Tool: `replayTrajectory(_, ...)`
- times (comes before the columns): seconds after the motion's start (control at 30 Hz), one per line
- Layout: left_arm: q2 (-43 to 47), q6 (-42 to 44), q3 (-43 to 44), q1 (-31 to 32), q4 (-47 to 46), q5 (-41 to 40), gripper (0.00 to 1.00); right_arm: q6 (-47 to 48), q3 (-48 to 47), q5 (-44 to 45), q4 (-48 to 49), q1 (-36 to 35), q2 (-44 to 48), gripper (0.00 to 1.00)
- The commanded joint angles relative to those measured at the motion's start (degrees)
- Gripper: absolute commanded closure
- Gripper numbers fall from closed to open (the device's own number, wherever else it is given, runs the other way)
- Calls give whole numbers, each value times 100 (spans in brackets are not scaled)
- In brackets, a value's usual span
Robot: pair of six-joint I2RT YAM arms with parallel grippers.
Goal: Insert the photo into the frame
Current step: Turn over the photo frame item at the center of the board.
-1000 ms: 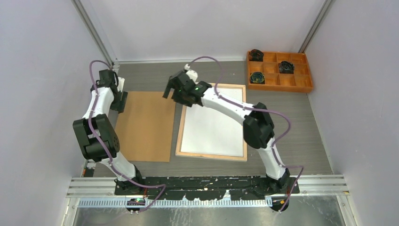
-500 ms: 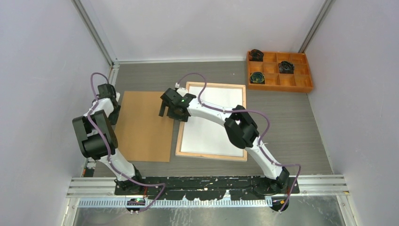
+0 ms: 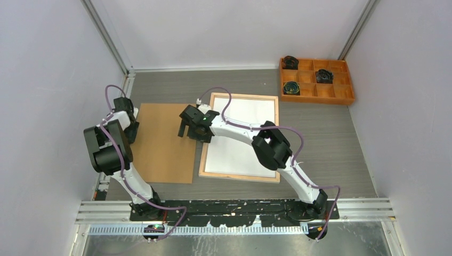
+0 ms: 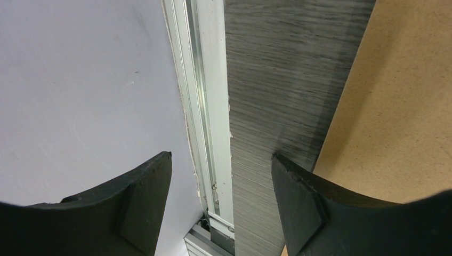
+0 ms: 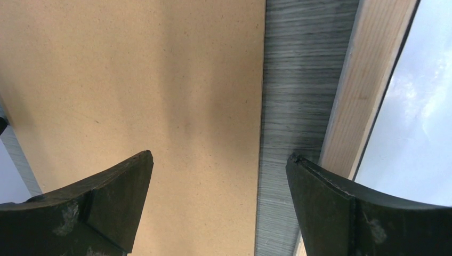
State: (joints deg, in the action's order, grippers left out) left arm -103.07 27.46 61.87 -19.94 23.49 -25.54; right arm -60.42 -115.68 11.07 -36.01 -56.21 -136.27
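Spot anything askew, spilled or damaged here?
Nothing stands out. The frame lies flat, wood side up, with the photo inside it, white back up; the brown backing board lies flat beside it, apart.

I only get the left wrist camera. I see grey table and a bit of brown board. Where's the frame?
Observer: The frame lies flat, just right of the brown board, with its wooden back facing up.
Operator: Is anything in it?
Observer: A white sheet fills it. No printed side shows.
Operator: Where's the other hand?
Observer: The right gripper is open above the board's right edge, beside the frame's left rail.
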Motion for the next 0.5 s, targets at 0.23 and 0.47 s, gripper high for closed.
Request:
replayTrajectory(0.23,-523,-345,81,8,776,1539,38,-337,-15,-594,568,10,-160,0)
replayTrajectory(0.47,-290,-173,-1,39,894,1844,47,-637,420,-1292,1854,90,109,3)
